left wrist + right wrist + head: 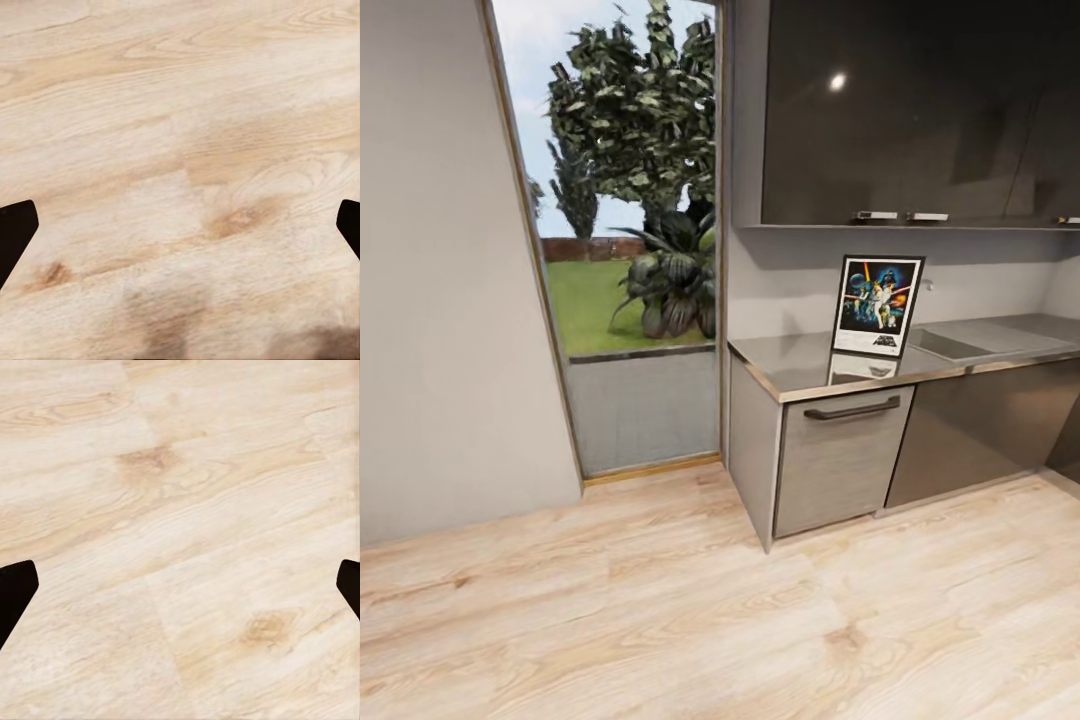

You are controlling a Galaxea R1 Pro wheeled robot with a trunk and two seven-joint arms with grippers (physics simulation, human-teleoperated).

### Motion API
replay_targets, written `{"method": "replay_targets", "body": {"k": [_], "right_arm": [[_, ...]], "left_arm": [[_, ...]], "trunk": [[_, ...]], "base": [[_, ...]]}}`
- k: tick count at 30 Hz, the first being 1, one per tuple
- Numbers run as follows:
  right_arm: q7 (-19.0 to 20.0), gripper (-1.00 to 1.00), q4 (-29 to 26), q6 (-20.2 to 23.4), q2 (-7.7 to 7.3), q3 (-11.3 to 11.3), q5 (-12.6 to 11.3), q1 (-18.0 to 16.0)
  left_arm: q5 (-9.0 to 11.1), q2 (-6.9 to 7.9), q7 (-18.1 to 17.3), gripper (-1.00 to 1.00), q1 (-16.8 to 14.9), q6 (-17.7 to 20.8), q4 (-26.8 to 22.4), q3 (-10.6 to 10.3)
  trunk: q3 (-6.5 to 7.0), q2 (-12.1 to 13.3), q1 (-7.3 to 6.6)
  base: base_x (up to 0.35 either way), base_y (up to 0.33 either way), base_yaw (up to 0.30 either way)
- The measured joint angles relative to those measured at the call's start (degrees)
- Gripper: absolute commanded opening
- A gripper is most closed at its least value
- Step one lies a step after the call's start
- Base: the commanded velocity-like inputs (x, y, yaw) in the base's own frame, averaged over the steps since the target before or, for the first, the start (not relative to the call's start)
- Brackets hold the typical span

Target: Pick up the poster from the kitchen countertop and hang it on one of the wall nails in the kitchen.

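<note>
Poster [878,305] — black-framed, white-bordered, colourful figures — stands upright on countertop [790,362].

No text can be read anywhere. The poster [877,305], standing upright on the kitchen surface [790,365], carries a black logo block in its white lower border, but its lettering is too small and blurred to make out.
</note>
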Motion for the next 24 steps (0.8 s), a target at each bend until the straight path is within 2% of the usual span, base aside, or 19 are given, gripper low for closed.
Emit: {"method": "replay_targets", "body": {"k": [9, 24], "right_arm": [[0.02, 1.00, -0.01, -0.01, -0.03, -0.57, 0.02, 0.00], [0.02, 1.00, 0.07, -0.15, -0.10, -0.61, 0.09, 0.00]], "left_arm": [[-0.05, -0.08, 0.14, 1.00, 0.00, 0.06, 0.02, -0.06], [-0.05, -0.09, 0.22, 1.00, 0.00, 0.07, 0.02, -0.11]], "trunk": [[0.00, 0.00, -0.01], [0.00, 0.00, -0.02]], "base": [[0.150, -0.217, 0.000], [0.217, -0.267, 0.000]]}}
